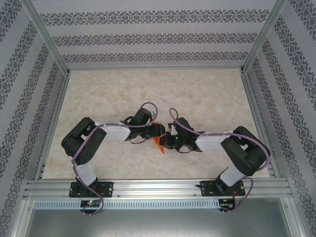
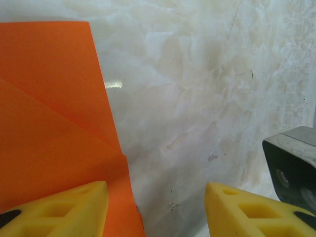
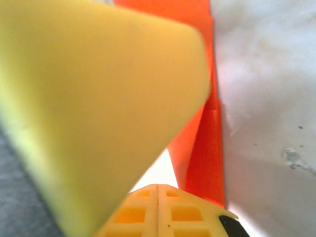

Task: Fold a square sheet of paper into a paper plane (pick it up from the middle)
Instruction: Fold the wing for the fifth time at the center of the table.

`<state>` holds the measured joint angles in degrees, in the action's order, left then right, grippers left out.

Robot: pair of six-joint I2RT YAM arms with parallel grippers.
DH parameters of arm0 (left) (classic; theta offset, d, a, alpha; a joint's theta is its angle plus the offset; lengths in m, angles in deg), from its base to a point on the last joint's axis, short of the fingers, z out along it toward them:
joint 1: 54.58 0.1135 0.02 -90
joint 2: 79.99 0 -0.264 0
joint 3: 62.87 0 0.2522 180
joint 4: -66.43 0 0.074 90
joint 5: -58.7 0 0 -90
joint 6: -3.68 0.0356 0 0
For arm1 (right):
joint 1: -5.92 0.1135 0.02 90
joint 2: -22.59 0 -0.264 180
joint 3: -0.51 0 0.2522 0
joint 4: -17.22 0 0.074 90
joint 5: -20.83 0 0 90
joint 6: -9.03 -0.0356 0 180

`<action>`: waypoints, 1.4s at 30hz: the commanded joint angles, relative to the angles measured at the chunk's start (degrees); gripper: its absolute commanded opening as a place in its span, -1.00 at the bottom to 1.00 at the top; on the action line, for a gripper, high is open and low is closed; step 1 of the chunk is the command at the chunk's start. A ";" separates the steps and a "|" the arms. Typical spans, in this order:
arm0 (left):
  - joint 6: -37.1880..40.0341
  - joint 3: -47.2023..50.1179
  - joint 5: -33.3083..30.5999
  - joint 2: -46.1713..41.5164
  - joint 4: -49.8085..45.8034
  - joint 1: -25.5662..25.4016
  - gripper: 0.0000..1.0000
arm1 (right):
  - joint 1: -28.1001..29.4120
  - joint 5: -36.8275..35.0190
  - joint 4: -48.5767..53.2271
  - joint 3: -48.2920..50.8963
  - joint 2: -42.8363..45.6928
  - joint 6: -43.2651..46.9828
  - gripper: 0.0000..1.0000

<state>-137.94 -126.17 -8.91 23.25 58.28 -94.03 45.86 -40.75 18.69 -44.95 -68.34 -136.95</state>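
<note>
Both arms were bent in toward desk (image 1: 148, 94) ctr, claws nearly nose to nose. The orange paper (image 1: 159, 143) lay on the desk right btw them, w/ a small pointed bit showing under the wrists from the top cam.

L claw (image 2: 153, 212) stood part-open, its yellow fingers (image 2: 64, 210) apart w/ bare marble in the gap and nothing gripped. The finger at that view's left overlapped the paper's edge; couldn't tell if it pressed down. The paper there was folded, one layer over another, w/ a diagonal crease across it and a straight edge running along the marble. A grey-black metal part (image 2: 291, 168) poked in at the right edge of that view, near the other finger.

R claw (image 3: 158, 190) was shut tight, pads meeting at a seam. The paper showed just beside and beyond its tips as a narrow strip w/ a fold line. Whether any of it was nipped btw the pads, couldn't tell. A big blurred yellow wedge (image 3: 98, 98) sat v. close to the R wrist cam, covering part of the paper.
</note>
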 commanded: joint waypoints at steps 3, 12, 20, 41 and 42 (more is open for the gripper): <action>1.39 0.32 -1.49 2.36 -3.84 -0.03 0.11 | -0.43 0.84 -5.38 2.00 -2.51 -2.23 -0.95; 1.43 0.66 -1.73 2.29 -4.07 -0.02 0.11 | -0.59 -0.39 -1.77 5.62 -1.30 -0.64 -0.94; 1.17 0.58 -1.65 2.58 -4.08 -0.09 0.11 | -0.57 0.32 3.18 4.11 4.07 0.91 -0.92; 1.25 -0.11 -1.21 3.44 -4.64 -0.05 0.11 | 1.56 -3.55 0.86 1.89 0.33 -1.09 -0.90; 1.34 -0.09 -1.23 3.44 -4.60 -0.03 0.11 | 1.22 -3.38 1.44 2.20 0.14 -0.68 -0.91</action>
<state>-137.94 -126.78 -8.84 23.60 57.47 -94.03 47.92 -42.65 20.48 -44.08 -67.47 -138.14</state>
